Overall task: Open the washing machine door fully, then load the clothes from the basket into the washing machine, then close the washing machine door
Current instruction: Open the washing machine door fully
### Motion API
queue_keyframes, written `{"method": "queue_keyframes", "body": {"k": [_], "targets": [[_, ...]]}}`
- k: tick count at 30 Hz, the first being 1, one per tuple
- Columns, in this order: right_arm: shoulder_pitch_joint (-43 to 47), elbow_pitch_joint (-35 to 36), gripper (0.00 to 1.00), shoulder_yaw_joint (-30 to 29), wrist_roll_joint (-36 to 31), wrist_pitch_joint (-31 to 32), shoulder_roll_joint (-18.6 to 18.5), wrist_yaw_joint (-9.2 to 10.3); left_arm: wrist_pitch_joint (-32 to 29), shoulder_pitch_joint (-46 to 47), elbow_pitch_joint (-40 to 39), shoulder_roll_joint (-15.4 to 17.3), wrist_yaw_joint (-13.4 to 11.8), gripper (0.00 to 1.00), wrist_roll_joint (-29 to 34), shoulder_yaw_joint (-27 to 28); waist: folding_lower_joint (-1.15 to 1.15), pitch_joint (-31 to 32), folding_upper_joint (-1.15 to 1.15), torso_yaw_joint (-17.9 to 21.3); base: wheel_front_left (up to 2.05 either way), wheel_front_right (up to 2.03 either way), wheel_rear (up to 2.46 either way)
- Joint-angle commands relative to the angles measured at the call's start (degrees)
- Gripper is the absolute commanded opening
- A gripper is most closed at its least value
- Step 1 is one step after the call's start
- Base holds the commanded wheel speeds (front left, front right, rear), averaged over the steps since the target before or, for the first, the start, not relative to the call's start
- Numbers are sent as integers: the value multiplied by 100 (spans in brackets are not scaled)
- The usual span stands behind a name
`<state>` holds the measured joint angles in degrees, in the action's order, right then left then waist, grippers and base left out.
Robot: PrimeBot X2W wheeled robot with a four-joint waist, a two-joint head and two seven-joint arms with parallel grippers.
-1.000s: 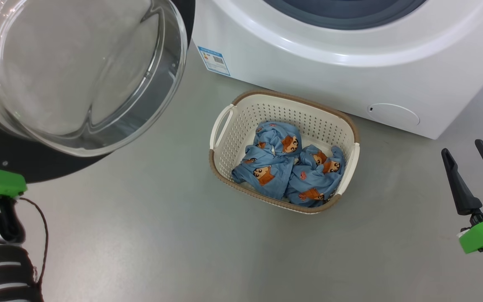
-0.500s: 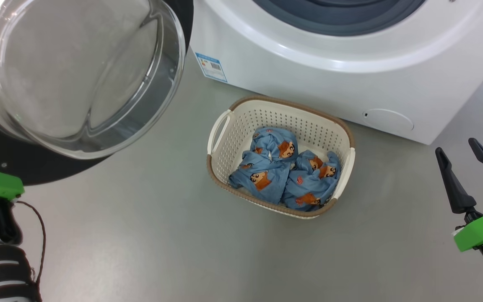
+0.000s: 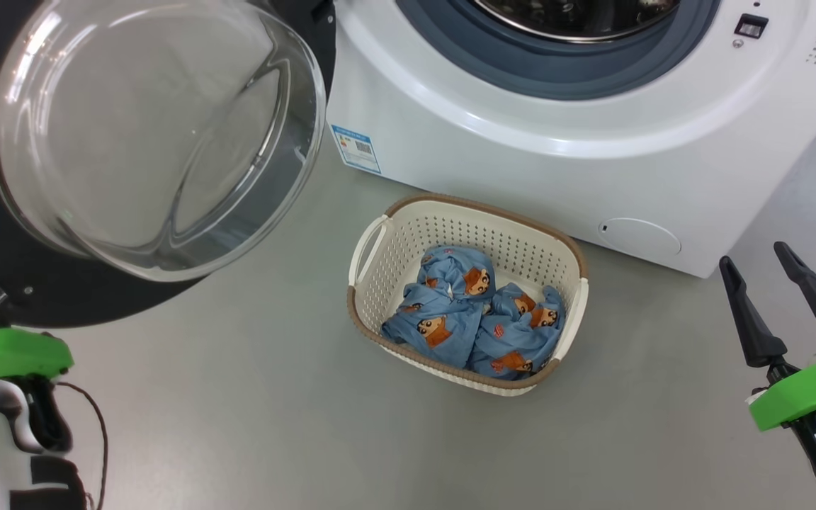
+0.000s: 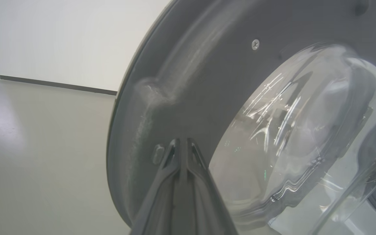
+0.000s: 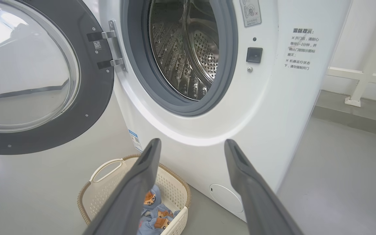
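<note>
You are looking down at a task in its first stage. The washing machine door [image 3: 153, 142] is standing swung out to the left of the washing machine [image 3: 557, 177], its glass bulge facing the basket [image 3: 362, 333]. It is looking open enough to leave the drum [image 5: 188, 49] exposed. The clothes [image 3: 472, 319], two blue bundles, are lying side by side in the basket. The basket is sitting on the floor [image 3: 273, 425] just before the machine, its long axis running along the machine's front. Loading and closing are waiting. Your left gripper [image 4: 182, 141] is pressing its fingers together, tips at the door's dark inner rim. Your right gripper [image 3: 754, 256] is hanging spread apart, empty, right of the basket.
</note>
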<state>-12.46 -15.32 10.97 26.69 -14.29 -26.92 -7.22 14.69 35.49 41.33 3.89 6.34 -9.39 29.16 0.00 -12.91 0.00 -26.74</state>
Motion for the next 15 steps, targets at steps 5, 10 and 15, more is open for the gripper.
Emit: {"method": "queue_keyframes", "body": {"k": [5,10,15], "targets": [[106,107,100,79,35,-71,17,-26,30,-392,-547,76,86,0,50,-89,0,151,0,30,0,0,0],[156,131,100,62,35,-71,95,-26,30,-753,-892,-20,106,35,56,-390,0,253,0,101,0,0,0],[193,182,100,44,34,-71,144,-26,30,-1143,-1259,-62,112,100,3,-717,0,310,0,235,0,0,0]]}}
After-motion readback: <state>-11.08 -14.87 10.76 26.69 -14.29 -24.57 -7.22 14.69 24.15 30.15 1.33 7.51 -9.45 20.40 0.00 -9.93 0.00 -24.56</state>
